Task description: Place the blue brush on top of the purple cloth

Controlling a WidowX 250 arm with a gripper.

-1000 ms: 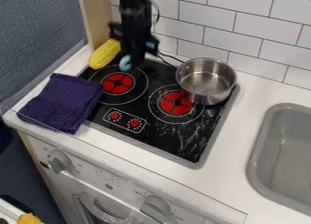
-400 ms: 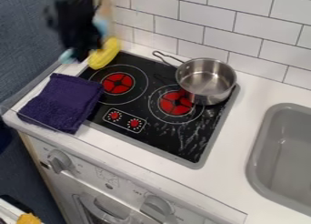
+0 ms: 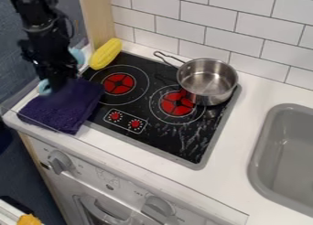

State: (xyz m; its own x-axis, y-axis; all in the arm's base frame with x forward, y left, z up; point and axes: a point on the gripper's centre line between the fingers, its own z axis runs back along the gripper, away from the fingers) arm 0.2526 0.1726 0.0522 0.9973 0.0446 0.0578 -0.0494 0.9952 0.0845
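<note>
White tiles point(image 3: 196, 18) back the stove point(image 3: 156, 137); the gripper point(image 3: 56, 83) has the blue brush point(image 3: 44, 87) clamped near mid-length, slanting from the view's upper right to lower left, at the purple cloth's point(image 3: 67, 109) far edge, so likely only lowering and release remain

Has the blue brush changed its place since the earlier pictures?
Yes. Judged against the stove, the blue brush has moved to the view's left, and now it shows at the purple cloth.
</note>
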